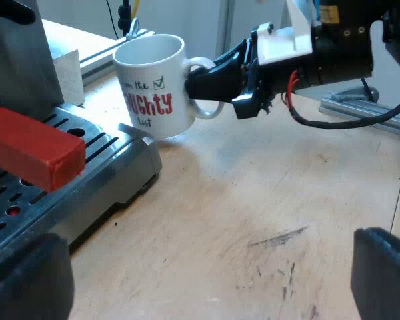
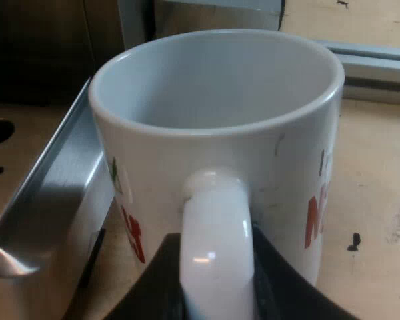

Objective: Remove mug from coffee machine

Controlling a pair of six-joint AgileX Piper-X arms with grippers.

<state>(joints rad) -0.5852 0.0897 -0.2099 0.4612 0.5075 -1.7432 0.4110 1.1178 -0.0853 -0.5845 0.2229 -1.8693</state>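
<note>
Left wrist view | espresso machine (image 1: 87,180) tray close by | mug (image 1: 153,87) just beside tray edge, over table (image 1: 253,200), base perhaps touching | right gripper (image 1: 207,83) clamped on mug handle | left gripper (image 1: 207,280) fingers apart | step: moving mug clear; next: seat upright, release.

Wood bench (image 1: 253,200), scuffed w/ dark marks. Coffee machine (image 1: 120,167) base sits on it; mug (image 1: 153,93) at machine's corner, can't tell if touching bench.
</note>
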